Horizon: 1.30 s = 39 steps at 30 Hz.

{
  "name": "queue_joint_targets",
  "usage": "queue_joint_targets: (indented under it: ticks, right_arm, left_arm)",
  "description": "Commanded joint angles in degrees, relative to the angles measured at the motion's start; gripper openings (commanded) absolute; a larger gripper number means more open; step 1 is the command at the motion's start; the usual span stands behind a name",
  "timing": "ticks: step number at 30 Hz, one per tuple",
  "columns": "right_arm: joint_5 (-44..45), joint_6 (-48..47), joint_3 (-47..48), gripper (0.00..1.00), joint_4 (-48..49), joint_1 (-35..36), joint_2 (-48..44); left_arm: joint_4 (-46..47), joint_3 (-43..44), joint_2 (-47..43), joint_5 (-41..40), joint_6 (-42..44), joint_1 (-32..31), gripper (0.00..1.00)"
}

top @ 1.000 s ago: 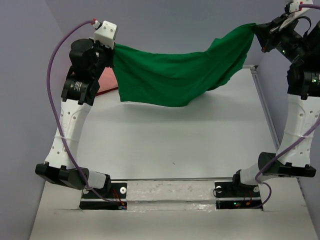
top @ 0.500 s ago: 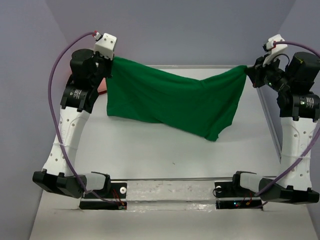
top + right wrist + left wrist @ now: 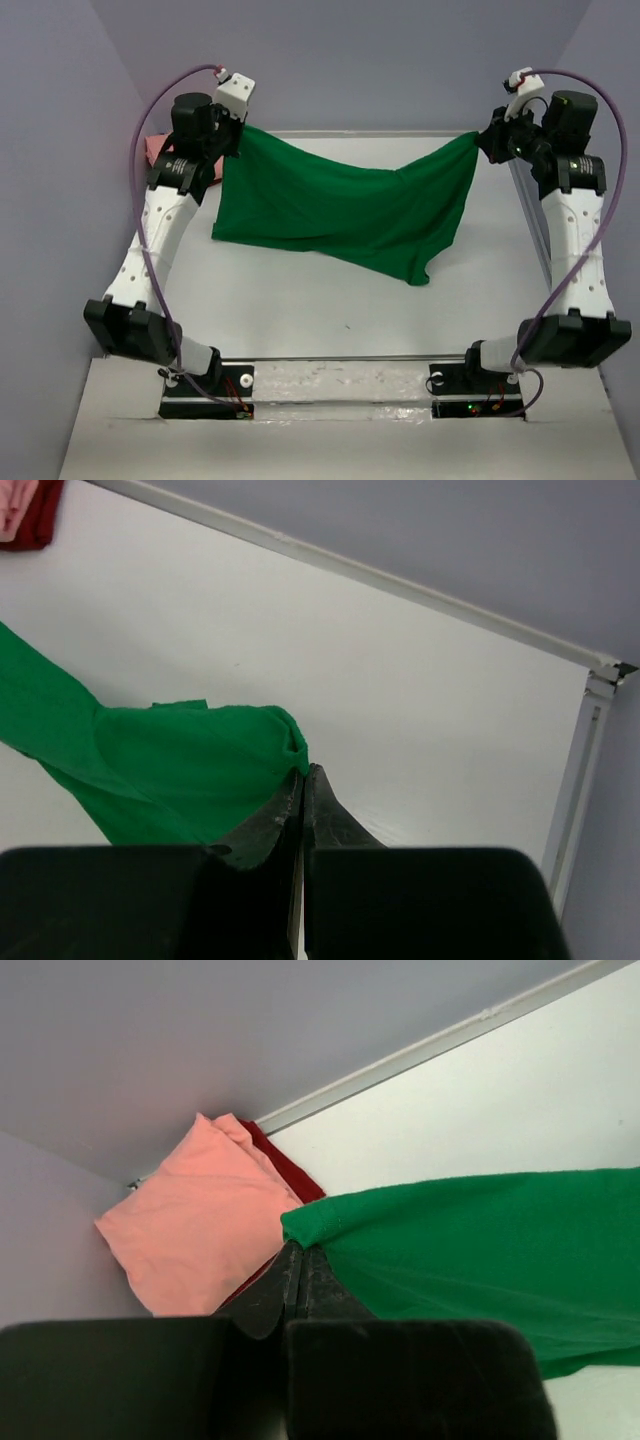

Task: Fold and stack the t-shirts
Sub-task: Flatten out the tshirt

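Your green tee (image 3: 340,205) hangs spread between the two grippers over the far half of the table (image 3: 300,310). Its long axis runs left to right. The top edge sags in the middle, and the lower right corner droops lowest, toward the arm bases. You cannot tell from these views whether the hem touches the table.

The left gripper (image 3: 300,1252) has its fingers pressed together on the tee's upper left corner, with a small fold of cloth bunched over the tips. The right gripper (image 3: 303,772) pinches the upper right corner the same way.

Open tabletop lies between the hem and the bases, so you have room on the near side. At the far left corner, just beside your left gripper, the pink tee (image 3: 195,1225) lies folded on top of the red tee (image 3: 288,1168), close against the far rail (image 3: 450,1035) and the left wall (image 3: 60,150). Your right gripper sits near the far right corner, close to the side rail (image 3: 578,770) and the right wall (image 3: 615,40).

The print on the left arm's joint housing (image 3: 178,167) is too small to read.
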Motion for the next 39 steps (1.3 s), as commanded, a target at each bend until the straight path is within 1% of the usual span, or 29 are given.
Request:
queue_joint_targets:
  ticks: [1, 2, 3, 4, 5, 6, 7, 8, 9, 11, 12, 14, 16, 18, 19, 23, 24, 27, 29, 30, 32, 33, 34, 35, 36, 37, 39]
  right_arm:
    - [0.93, 2.17, 6.43, 0.00, 7.88, 0.19, 12.91]
    - [0.94, 2.43, 10.62, 0.00, 8.15, 0.19, 15.48]
    - [0.94, 2.61, 13.01, 0.00, 8.50, 0.19, 17.94]
    - [1.02, 2.70, 15.65, 0.00, 8.50, 0.19, 22.93]
    - [1.29, 2.96, 20.81, 0.00, 8.41, 0.19, 25.24]
    - [1.72, 2.96, 23.30, 0.00, 8.50, 0.19, 27.35]
    - [1.99, 2.88, 25.85, 0.00, 8.67, 0.19, 29.20]
    - [2.51, 3.05, 31.35, 0.00, 8.59, 0.19, 32.96]
    - [2.78, 3.05, 34.28, 0.00, 8.59, 0.19, 34.65]
    - [3.83, 3.40, 40.43, 0.00, 8.41, 0.19, 39.56]
    - [4.01, 3.40, 46.29, 0.00, 8.06, 0.19, 41.16]
    - [4.80, 3.75, 50.72, 0.00, 7.71, 0.19, 44.06]
    - [4.98, 3.67, 53.29, 0.00, 7.71, 0.19, 44.25]
    - [5.07, 3.75, 53.56, 0.00, 7.71, 0.19, 43.46]
    - [4.89, 3.75, 53.64, 0.00, 7.71, 0.19, 42.33]
    - [4.01, 3.84, 54.26, 0.00, 8.06, 0.19, 38.02]
    - [4.10, 3.84, 54.00, 0.00, 8.06, 0.19, 36.79]
    - [2.35, 4.28, 49.18, 0.00, 7.45, 0.19, 30.47]
    - [1.64, 4.19, 45.49, 0.00, 7.18, 0.19, 26.69]
    - [1.29, 4.11, 43.90, 0.00, 7.01, 0.19, 23.10]
    - [0.76, 4.02, 38.54, 0.00, 6.31, 0.19, 19.48]
    - [0.24, 3.84, 34.35, 0.00, 5.52, 0.19, 15.89]
    - [0.15, 3.67, 31.79, 0.00, 5.43, 0.19, 13.68]
    - [0.06, 3.23, 29.24, 0.00, 5.25, 0.19, 9.66]
    - [0.06, 3.14, 26.86, 0.00, 5.16, 0.19, 7.62]
    - [-0.03, 3.05, 23.27, 0.00, 4.99, 0.19, 5.86]
    - [0.06, 3.23, 21.92, 0.00, 4.20, 0.19, 1.82]
  left_arm:
    - [4.37, 6.17, 11.17, 0.18, 0.54, 0.73, 0.00]
    - [4.63, 8.18, 13.65, -0.52, 0.37, 0.91, 0.00]
    - [5.42, 12.82, 16.03, -0.96, -0.16, 1.69, 0.00]
    - [5.77, 15.39, 20.93, -1.14, -1.21, 2.14, 0.00]
    - [6.04, 21.59, 23.41, -1.22, -1.65, 2.58, 0.00]
    - [5.78, 21.65, 25.78, -1.83, -1.92, 2.84, 0.00]
    - [5.69, 29.05, 30.59, -2.45, -2.44, 3.37, 0.00]
    - [4.56, 33.30, 33.08, -3.06, -2.62, 3.55, 0.00]
    - [4.11, 41.17, 37.11, -4.55, -2.80, 3.63, 0.00]
    - [3.49, 48.25, 40.38, -5.79, -2.98, 3.64, 0.00]
    - [3.14, 53.33, 41.44, -5.97, -3.06, 3.55, 0.00]
    - [4.45, 55.40, 42.51, -8.16, -2.89, 3.46, 0.00]
    - [7.77, 53.39, 39.62, -9.57, -2.98, 3.55, 0.00]
    - [10.68, 49.45, 36.02, -10.10, -2.71, 3.64, 0.00]
    - [11.57, 46.47, 32.78, -10.10, -2.80, 3.64, 0.00]
    - [9.82, 46.79, 27.49, -8.79, -4.03, 3.37, 0.00]
    - [9.64, 45.92, 24.87, -8.44, -4.38, 3.29, 0.00]
    - [8.33, 43.98, 21.16, -7.82, -4.56, 3.11, 0.00]
    - [8.50, 38.72, 16.16, -7.64, -4.91, 3.02, 0.00]
    - [8.24, 36.88, 14.57, -7.03, -4.56, 3.02, 0.00]
    - [7.97, 29.85, 9.13, -6.07, -4.12, 3.02, 0.00]
    - [7.02, 24.43, 5.11, -5.54, -3.77, 3.02, 0.00]
    - [7.01, 21.33, 2.98, -5.01, -3.85, 3.11, 0.00]
    - [6.92, 15.04, 0.70, -4.05, -3.25, 3.11, 0.00]
    - [6.92, 12.10, -1.33, -3.95, -3.07, 3.11, 0.00]
    - [6.83, 9.64, -5.35, -3.95, -3.24, 3.11, 0.00]
    - [6.92, 4.28, -8.98, -3.86, -2.72, 3.20, 0.00]
